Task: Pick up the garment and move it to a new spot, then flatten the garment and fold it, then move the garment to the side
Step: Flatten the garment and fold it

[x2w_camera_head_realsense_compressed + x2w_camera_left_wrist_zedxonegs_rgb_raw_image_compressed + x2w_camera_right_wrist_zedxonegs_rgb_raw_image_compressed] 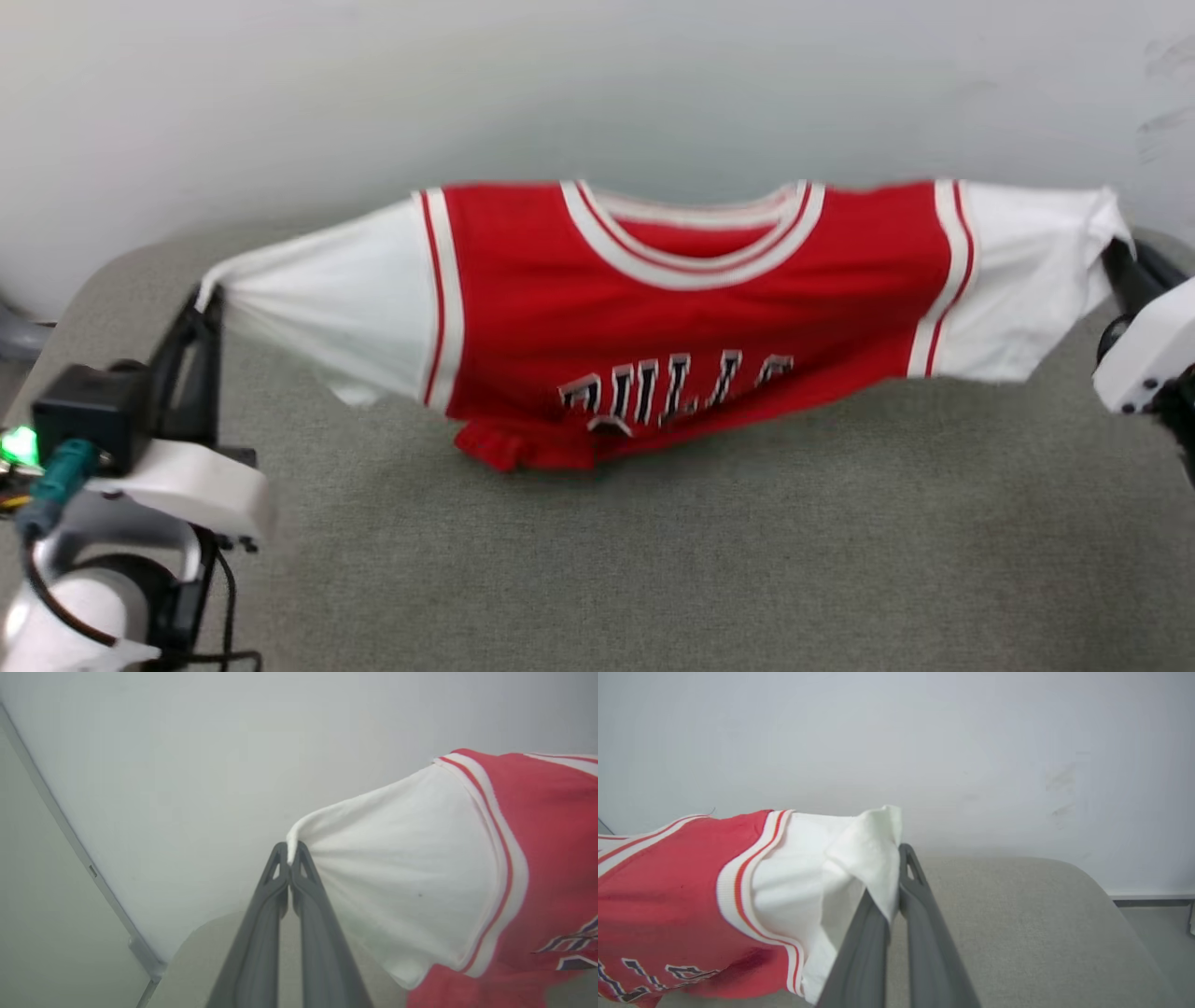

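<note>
Grey cloth-covered counter [747,560], bare along the near edge.

Toward the near left corner, left pincer [207,303], fingers pressed together on the tip of a white sleeve; same pinch plain in the left wrist view [290,851]. At the right edge, right pincer [1116,257], clamped on the other sleeve tip, with white cloth draped over one finger in the right wrist view [896,858].

Between them, garment [691,317], lifted over the middle of the counter and stretched sleeve to sleeve, neck opening facing up and away. Red hem bunched below the chest, apparently touching the counter.

Probably mid-carry, just ahead of laying flat. To do it well: keep both pincers level and the stretch even; avoid pulling so hard that a sleeve tip slips out; draw the hem out across the counter before lowering the shoulders, so nothing folds under.

Hard to make out: lower half of the black lettering, lost in the crumpled fold; lower body of the garment, tucked out of sight; right pincer, cut off by the picture's edge in the head view; cloth edges, slightly blurred.

Beyond the far edge, plain pale wall [560,84].
</note>
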